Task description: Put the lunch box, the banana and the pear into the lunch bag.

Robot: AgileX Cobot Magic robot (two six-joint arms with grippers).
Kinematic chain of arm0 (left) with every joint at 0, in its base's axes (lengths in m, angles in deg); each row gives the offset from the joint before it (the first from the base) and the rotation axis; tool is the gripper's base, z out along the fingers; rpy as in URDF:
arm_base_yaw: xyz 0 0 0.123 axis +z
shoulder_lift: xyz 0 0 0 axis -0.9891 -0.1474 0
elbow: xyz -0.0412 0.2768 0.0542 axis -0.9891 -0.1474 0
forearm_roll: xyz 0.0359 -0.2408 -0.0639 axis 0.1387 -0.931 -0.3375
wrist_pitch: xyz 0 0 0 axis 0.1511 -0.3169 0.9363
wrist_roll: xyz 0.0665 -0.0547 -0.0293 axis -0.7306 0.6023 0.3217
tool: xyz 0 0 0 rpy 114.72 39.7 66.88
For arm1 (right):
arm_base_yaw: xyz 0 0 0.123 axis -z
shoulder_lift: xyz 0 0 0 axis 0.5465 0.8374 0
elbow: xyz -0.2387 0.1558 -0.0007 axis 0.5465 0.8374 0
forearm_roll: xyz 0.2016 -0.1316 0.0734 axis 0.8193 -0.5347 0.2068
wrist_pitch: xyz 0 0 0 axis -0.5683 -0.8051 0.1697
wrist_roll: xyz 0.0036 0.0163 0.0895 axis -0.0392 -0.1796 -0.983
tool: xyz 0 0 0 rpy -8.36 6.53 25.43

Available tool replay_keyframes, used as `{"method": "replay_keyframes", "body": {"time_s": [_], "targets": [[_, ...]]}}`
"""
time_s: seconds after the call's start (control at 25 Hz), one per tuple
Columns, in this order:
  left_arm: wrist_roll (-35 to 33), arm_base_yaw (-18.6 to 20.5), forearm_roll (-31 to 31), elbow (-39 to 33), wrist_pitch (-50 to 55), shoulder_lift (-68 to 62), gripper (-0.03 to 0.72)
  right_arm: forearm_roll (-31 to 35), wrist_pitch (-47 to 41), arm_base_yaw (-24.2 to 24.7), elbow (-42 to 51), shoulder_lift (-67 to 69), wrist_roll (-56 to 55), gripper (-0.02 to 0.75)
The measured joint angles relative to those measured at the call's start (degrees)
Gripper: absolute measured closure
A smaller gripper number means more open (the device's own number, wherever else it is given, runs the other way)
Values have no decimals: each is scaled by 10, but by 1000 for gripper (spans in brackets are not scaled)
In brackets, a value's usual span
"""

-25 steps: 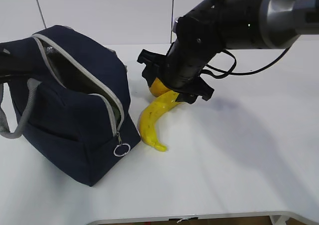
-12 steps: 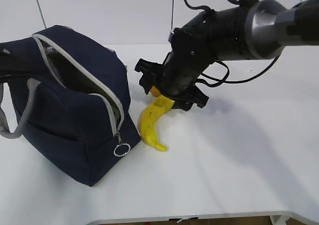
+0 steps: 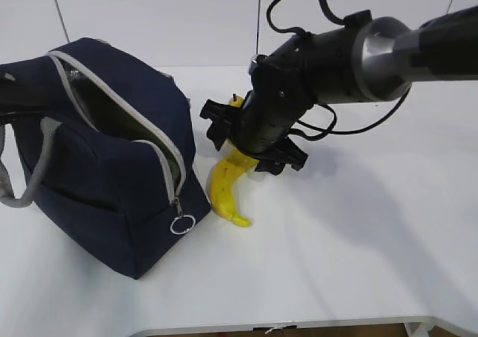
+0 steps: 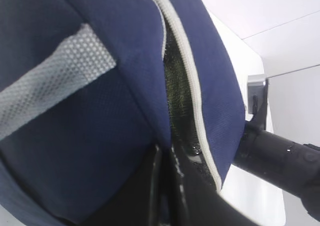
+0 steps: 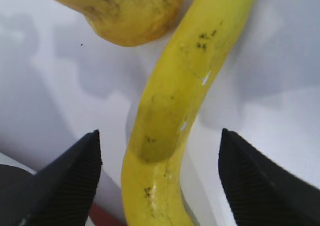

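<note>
The navy lunch bag [image 3: 112,172] stands on the left with its grey zipper open. My left gripper [image 4: 165,186] is shut on the bag's rim fabric by the opening [image 4: 175,85]. The yellow banana [image 3: 226,186] lies on the table beside the bag. My right gripper [image 3: 250,146] hangs low over its far half, open, with a finger [image 5: 75,178] on each side of the banana [image 5: 185,100] and not touching it. The pear [image 5: 120,10] lies just beyond the banana; only its top [image 3: 237,101] shows behind the gripper. The lunch box is out of view.
The white table [image 3: 358,240] stretches to the right and front of the banana. A key ring on the zipper pull [image 3: 181,223] hangs at the bag's near corner. The right arm [image 4: 280,156] shows past the bag in the left wrist view.
My right gripper has come down a little lower over the banana, still open. The pear's top now shows behind it. Banana and bag have not moved.
</note>
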Motion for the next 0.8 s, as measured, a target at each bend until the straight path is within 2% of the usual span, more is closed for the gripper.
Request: {"method": "replay_keyframes", "body": {"time_s": [0.8], "targets": [[0,0,0,0,0,0,704,0,38,0,0,27,1,148]]}}
